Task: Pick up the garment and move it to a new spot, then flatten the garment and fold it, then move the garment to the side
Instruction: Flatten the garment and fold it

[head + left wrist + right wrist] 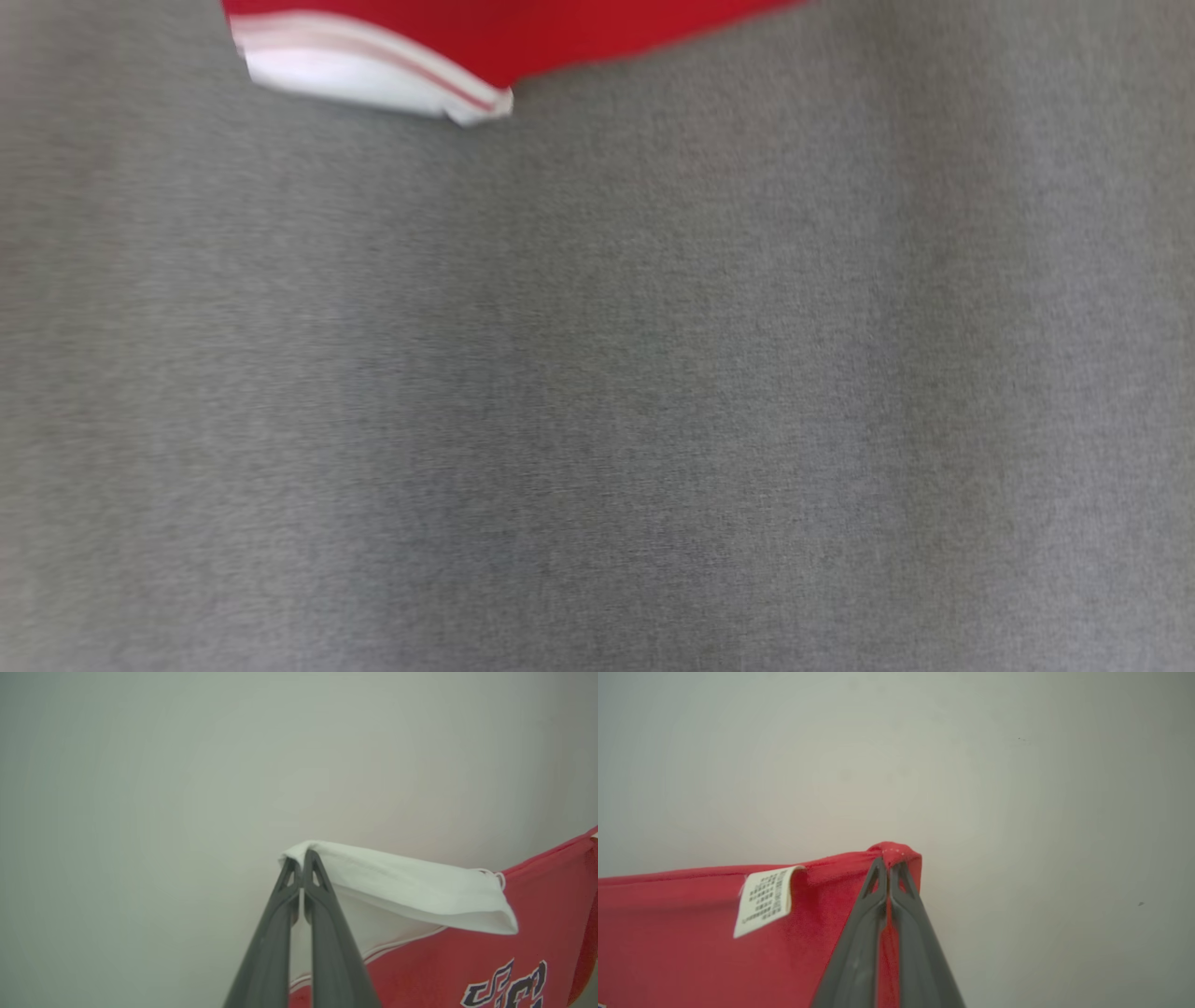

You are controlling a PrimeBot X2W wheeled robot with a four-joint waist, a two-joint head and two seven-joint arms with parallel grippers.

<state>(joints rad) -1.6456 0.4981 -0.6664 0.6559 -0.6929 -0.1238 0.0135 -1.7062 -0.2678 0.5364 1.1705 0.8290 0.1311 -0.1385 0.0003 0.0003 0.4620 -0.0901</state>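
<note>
My left tool (302, 858) was clamped fully shut on the folded edge of a white sleeve (411, 891), fingertips meeting with cloth bunched over them. From that grip the sleeve ran off to the tool's right and joined the red body of the garment (467, 961), where a dark printed emblem (507, 987) showed, cut off by the frame edge.

My right tool (888, 865) was shut just as tight on a red corner of the same garment; the cloth stretched away to that tool's left, with a white care label (763, 900) hanging near the fingers along the top edge.

I judged the two grips were set well apart on the upper edge so the garment would hang spread between them, ready to be carried and laid down flat; beyond both tools there was a plain pale backdrop (1017, 788).

In the blurred head view a grey surface (597, 392) lay below the red cloth; I could not tell whether the garment touched it.

By my count: two tools, both holding; one garment; one sleeve in sight; one label; one emblem.
</note>
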